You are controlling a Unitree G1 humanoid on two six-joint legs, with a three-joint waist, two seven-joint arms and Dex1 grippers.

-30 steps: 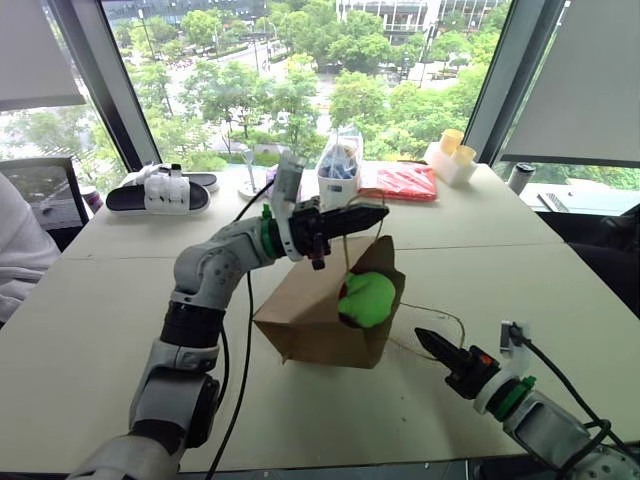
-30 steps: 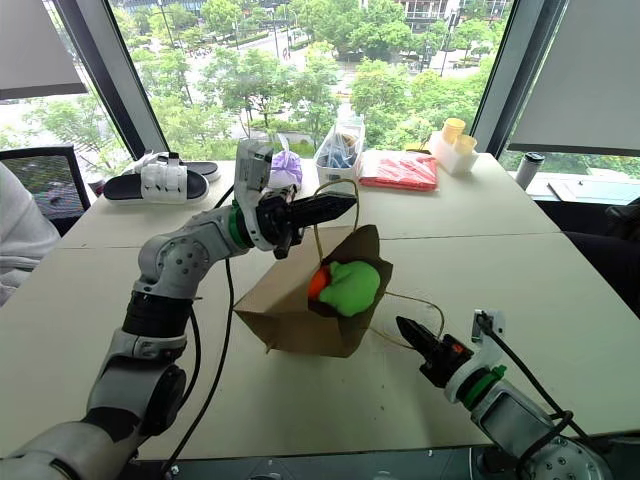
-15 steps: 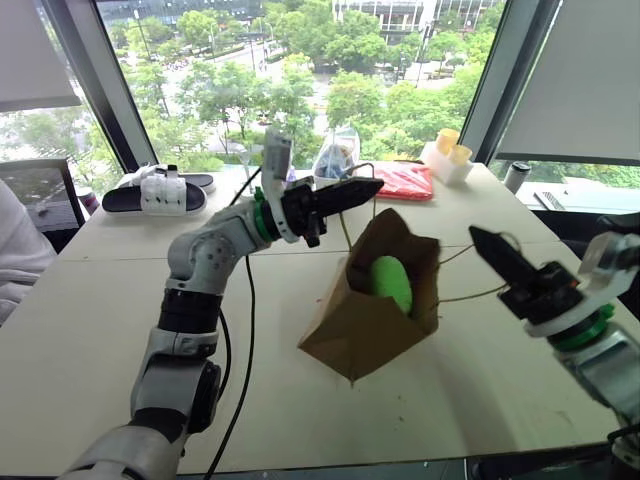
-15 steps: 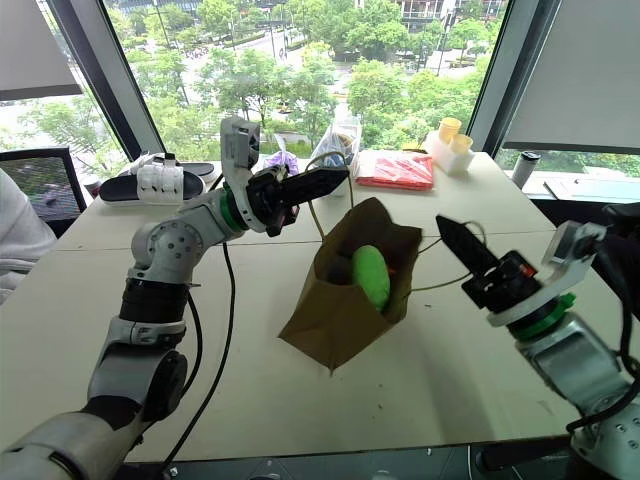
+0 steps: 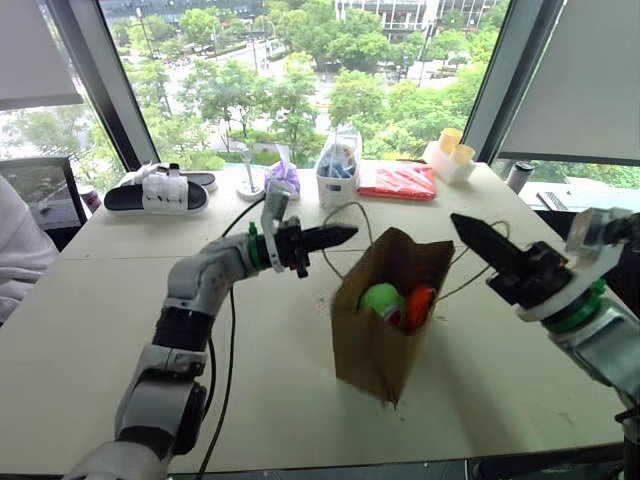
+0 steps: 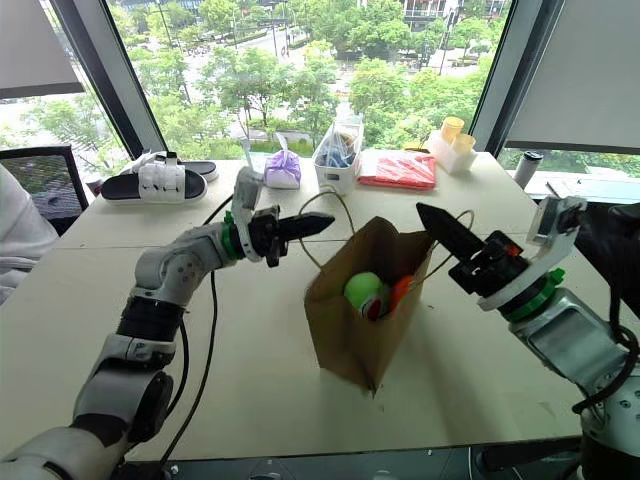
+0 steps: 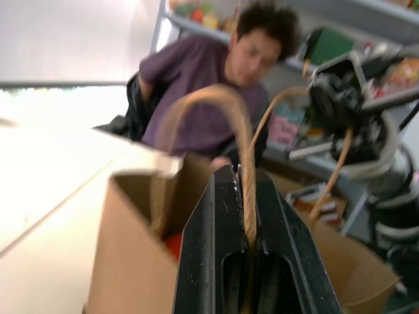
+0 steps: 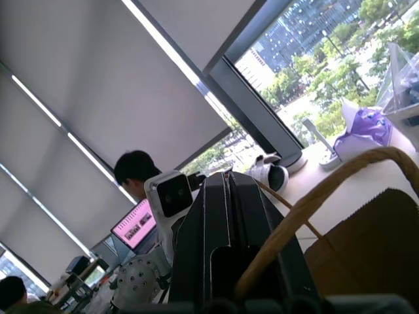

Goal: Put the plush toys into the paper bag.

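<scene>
Paper bag (image 5: 385, 310) stands upright on the bench (image 5: 100, 300), mouth open upward. Inside, near the top: green plush toy (image 5: 380, 299) w/ orange plush toy (image 5: 419, 303) just beside it, both below the rim.

Two cord handles rise from the bag. Left gripper (image 5: 345, 234) is pressed together, pinching the near-left handle loop (image 5: 352, 208) — in the left wrist view the cord runs right betw. the black fingers (image 7: 203, 248). Right gripper (image 5: 462, 224) also closed, w/ the other handle (image 5: 470, 275) hooked over/against its fingers (image 8: 226, 222); cord curves across them in the right wrist view.

Further back on bench: purple pouch (image 5: 284, 176), clear container (image 5: 338, 170), red packet (image 5: 398, 181), yellow cups (image 5: 451, 150), slippers (image 5: 160, 190) at far left. A person (image 7: 216, 85) sits beyond the bag in the left wrist view.
</scene>
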